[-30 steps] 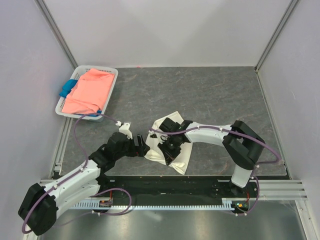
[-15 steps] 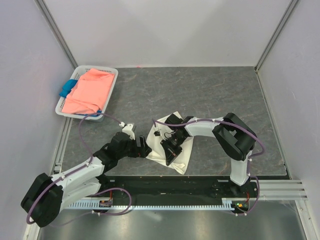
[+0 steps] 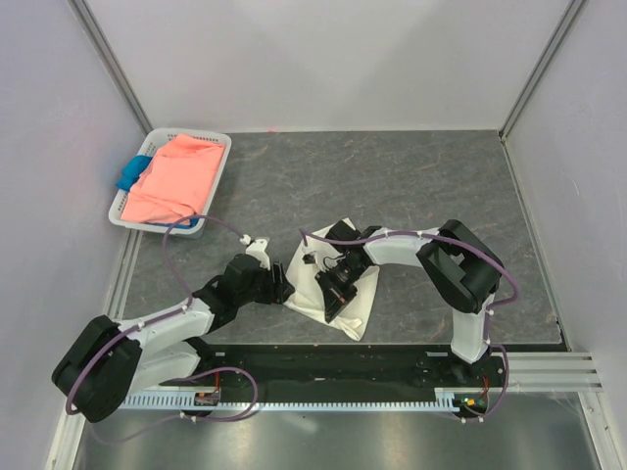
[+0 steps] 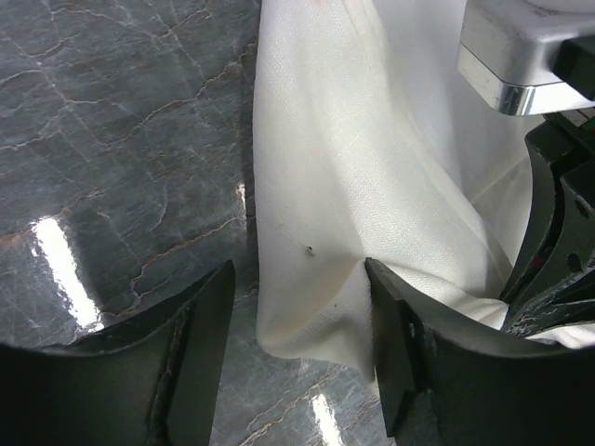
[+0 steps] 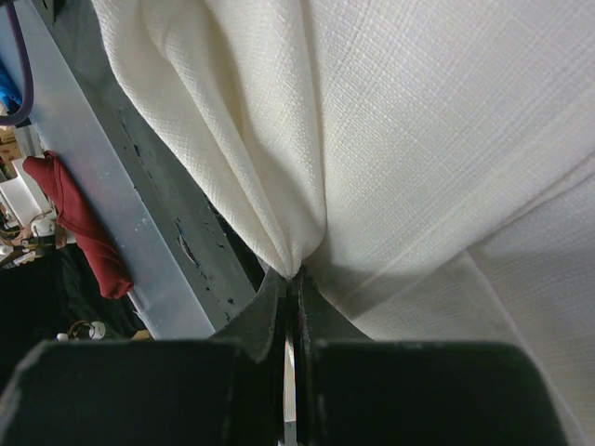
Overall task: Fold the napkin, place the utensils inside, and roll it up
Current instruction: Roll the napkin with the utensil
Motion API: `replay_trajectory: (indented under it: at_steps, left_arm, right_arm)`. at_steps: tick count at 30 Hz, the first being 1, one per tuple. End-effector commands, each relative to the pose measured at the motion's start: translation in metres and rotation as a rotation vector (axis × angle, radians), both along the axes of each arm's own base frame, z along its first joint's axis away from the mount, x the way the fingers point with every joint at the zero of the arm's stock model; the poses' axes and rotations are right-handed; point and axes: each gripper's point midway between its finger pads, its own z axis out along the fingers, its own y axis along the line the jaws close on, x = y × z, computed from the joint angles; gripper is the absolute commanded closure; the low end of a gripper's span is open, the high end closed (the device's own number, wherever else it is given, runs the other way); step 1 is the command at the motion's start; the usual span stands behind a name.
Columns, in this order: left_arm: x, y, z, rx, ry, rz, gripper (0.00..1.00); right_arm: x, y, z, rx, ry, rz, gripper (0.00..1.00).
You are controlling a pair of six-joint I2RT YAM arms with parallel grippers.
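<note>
One napkin [image 3: 366,300]: off-white cloth, rumpled, lying on the counter [image 3: 421,186] at near-centre, close to the near edge, between both end effectors.
Napkin folds, left wrist view: rounded fold hanging along the left edge, its bottom touching the counter, cloth rising toward the other arm.
Napkin folds, right wrist view: pleats fanning out from a single pinched spot, weave clearly visible.
Right end effector [image 3: 334,290]: pressed together, pinching a gather of napkin between the fingertips; positioned over the middle of the cloth, arm bent back toward the bases.
Left end effector [image 3: 283,290]: spread, fingers [image 4: 206,362] either side of the left-edge fold; one finger against the cloth, the other over bare counter and clear of it; nothing clamped.
Counter surface: dark grey, marbled, glossy, glare patches beside the left fingers.
Basket [image 3: 221,147]: white, far-left corner, well apart from the napkin.
Basket contents: salmon-pink cloth [image 3: 176,181] heaped inside, blue cloth [image 3: 131,174] poking out on its left side.
</note>
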Motion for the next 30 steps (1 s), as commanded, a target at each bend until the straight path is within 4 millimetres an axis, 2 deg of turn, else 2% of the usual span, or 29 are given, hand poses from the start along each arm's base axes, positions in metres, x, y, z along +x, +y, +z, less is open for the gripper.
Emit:
replay_trajectory:
  at_steps: [1, 5, 9, 13, 15, 18, 19, 21, 22, 23, 25, 26, 28, 29, 30]
  left_arm:
    - [0.016, -0.005, 0.010, 0.009, -0.064, -0.001, 0.42]
    - [0.017, -0.004, 0.008, 0.015, -0.055, 0.004, 0.55]
    - [0.017, -0.005, 0.005, 0.024, -0.041, 0.005, 0.76]
    - [0.017, -0.006, 0.003, 0.038, -0.024, 0.000, 0.89]
    - [0.016, -0.006, 0.000, 0.046, -0.008, -0.004, 0.97]
    - [0.016, -0.006, -0.003, 0.060, 0.016, -0.008, 0.98]
    - [0.015, -0.007, -0.003, 0.063, 0.024, -0.011, 0.98]
    - [0.016, -0.007, -0.003, 0.070, 0.034, -0.009, 0.98]
    - [0.015, -0.006, -0.004, 0.077, 0.044, -0.008, 0.98]
    - [0.016, -0.008, -0.002, 0.076, 0.049, -0.007, 0.98]
    - [0.013, -0.006, -0.005, 0.093, 0.078, -0.011, 0.98]
    - [0.015, -0.008, -0.001, 0.091, 0.078, -0.011, 0.98]
    - [0.011, -0.005, -0.005, 0.115, 0.113, -0.015, 0.98]
    - [0.013, -0.007, -0.001, 0.116, 0.113, -0.012, 0.98]
    - [0.012, -0.006, -0.002, 0.122, 0.122, -0.013, 0.98]
  right_arm:
    - [0.002, 0.005, 0.000, 0.059, -0.002, 0.025, 1.00]
    - [0.005, 0.004, 0.001, 0.059, -0.004, 0.016, 1.00]
    - [0.010, 0.004, 0.005, 0.059, -0.021, 0.002, 1.00]
    - [0.014, 0.003, 0.011, 0.058, -0.039, -0.018, 1.00]
    - [0.017, 0.003, 0.014, 0.052, -0.055, -0.027, 0.97]
    - [0.021, 0.001, 0.020, 0.042, -0.086, -0.045, 0.86]
    - [0.023, 0.000, 0.023, 0.040, -0.098, -0.049, 0.77]
    - [0.029, -0.003, 0.030, 0.021, -0.148, -0.065, 0.67]
    - [0.032, -0.004, 0.035, 0.019, -0.177, -0.070, 0.57]
    - [0.036, -0.005, 0.046, 0.029, -0.221, -0.084, 0.50]
    - [0.044, -0.011, 0.053, 0.008, -0.296, -0.109, 0.38]
    - [0.047, -0.013, 0.067, 0.025, -0.351, -0.127, 0.34]
    - [0.052, -0.025, 0.066, -0.043, -0.449, -0.157, 0.28]
    - [0.054, -0.030, 0.074, -0.057, -0.506, -0.185, 0.26]
    - [0.047, -0.029, 0.074, -0.077, -0.543, -0.172, 0.23]
